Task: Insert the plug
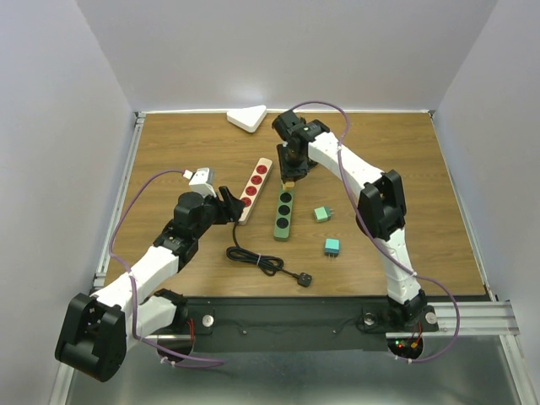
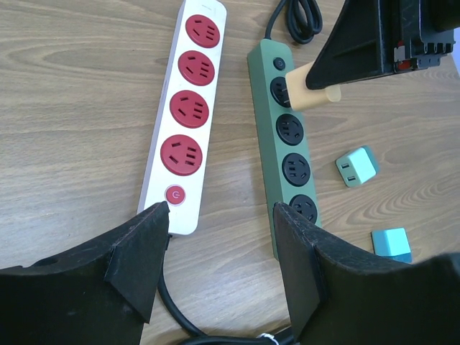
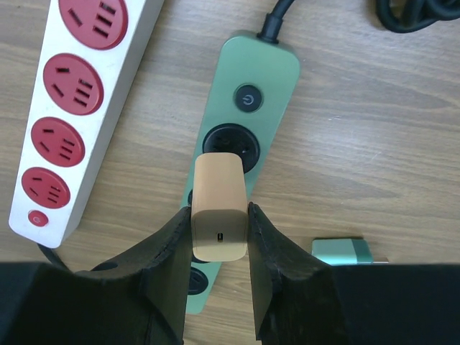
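- The top external view alone takes in the whole tabletop point(image 1: 413, 160): a white wedge point(image 1: 247, 118) at the far edge, a coiled black cable point(image 1: 257, 260) near the front, and two teal adapters point(image 1: 321, 214) to the right of the strips.
- Only the right wrist view shows the plug point(image 3: 220, 187) from behind, with a small oval port in its rear face.
- Only the left wrist view shows it from the side, slanted down toward the green power strip point(image 2: 287, 144).
- The plug is a tan, round-cornered block.
- The right end effector point(image 3: 220, 214) is closed on it, one finger pressed to each side.
- The plug sits over the green strip's first socket, next to the power button. Whether its prongs have entered cannot be told.
- The left end effector point(image 2: 221, 215) stands partly open with nothing in it, by the near end of the white power strip point(image 2: 188, 115).
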Robot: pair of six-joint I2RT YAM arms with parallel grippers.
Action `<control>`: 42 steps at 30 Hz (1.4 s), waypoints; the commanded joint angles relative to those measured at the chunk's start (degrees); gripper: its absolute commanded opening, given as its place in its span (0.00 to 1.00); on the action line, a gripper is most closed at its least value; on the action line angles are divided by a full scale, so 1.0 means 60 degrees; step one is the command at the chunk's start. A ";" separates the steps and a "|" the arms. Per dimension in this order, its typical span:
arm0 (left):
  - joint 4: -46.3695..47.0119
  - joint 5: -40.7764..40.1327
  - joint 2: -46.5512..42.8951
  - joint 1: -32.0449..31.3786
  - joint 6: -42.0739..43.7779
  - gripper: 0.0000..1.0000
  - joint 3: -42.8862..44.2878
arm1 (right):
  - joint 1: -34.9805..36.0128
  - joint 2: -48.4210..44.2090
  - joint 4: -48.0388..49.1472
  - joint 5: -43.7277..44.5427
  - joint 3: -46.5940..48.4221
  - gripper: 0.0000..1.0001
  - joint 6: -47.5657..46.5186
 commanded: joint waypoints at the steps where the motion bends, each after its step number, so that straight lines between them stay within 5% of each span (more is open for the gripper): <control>1: 0.0353 0.0132 -0.0241 0.0033 0.0123 0.70 0.0324 | 0.0194 0.0069 -0.0184 -0.0110 0.0386 0.00 0.0166; 20: 0.0294 0.0132 -0.0300 0.0018 0.0123 0.71 0.0324 | 0.0179 0.0230 -0.0184 0.0417 0.1323 0.00 0.0269; 42: 0.0338 0.0205 -0.0256 0.0018 0.0138 0.71 0.0294 | 0.0106 0.0128 -0.0257 0.0696 0.0328 0.00 0.0357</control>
